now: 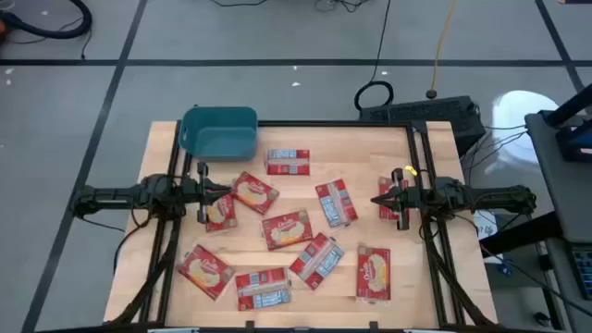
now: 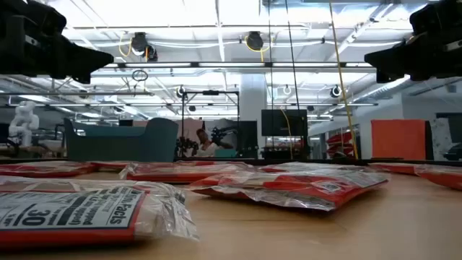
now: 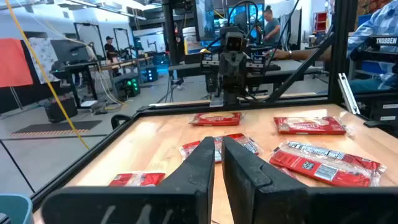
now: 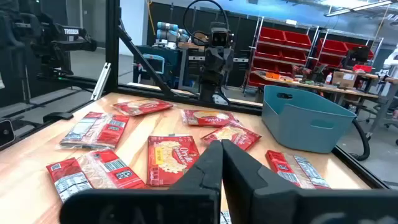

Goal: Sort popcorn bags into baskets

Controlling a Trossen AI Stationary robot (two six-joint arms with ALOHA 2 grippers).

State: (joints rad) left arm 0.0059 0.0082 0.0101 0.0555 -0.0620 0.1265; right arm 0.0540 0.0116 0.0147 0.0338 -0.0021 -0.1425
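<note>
Mostly flat red popcorn bags [image 1: 286, 229], teal basket [image 1: 220, 132], both arms' jaws closed, empty.

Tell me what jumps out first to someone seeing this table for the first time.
Red popcorn bags lie scattered flat across the wooden table, some showing the yellow picture, others the pale printed side. A teal basket stands at the far left corner with no bag visible in it. The left gripper and right gripper hang above the table's two sides, pointing at each other, both shut and holding nothing.
</note>
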